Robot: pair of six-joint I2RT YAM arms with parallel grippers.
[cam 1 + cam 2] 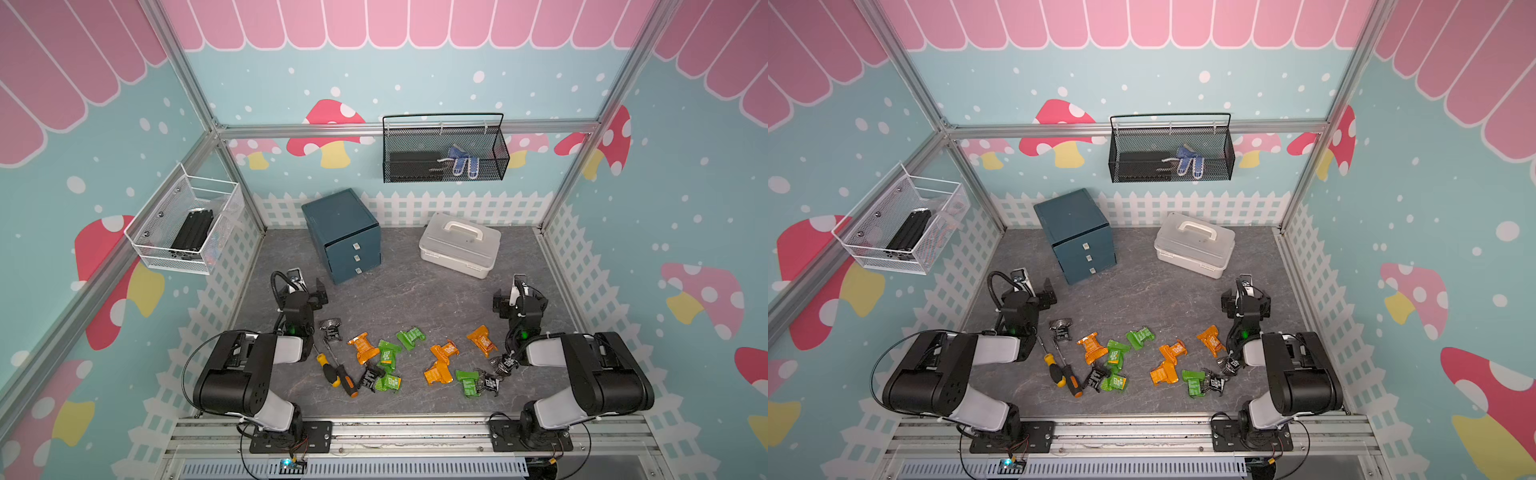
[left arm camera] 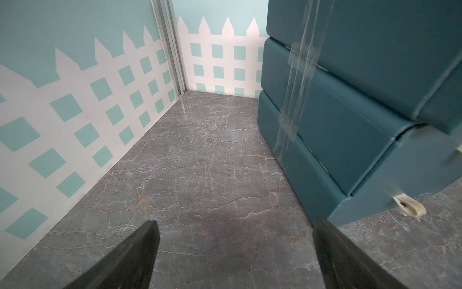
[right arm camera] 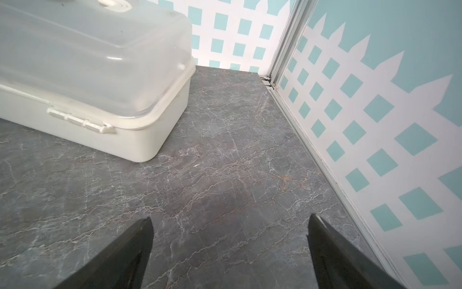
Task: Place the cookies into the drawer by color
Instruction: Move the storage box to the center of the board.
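- The left claw is spread wide and empty, just beside the drawer.
- The drawer stands far left on the desk, all three levels shut.
- The cookies lie mixed across the near desk, right of the screwdrivers; none looks sorted, so the whole task remains.
- The right claw is wide open and empty, near the case.

The right gripper hovers, jaws spread wide, over the grey marbled tabletop; the pale plastic case sits farther back, left, lid on.
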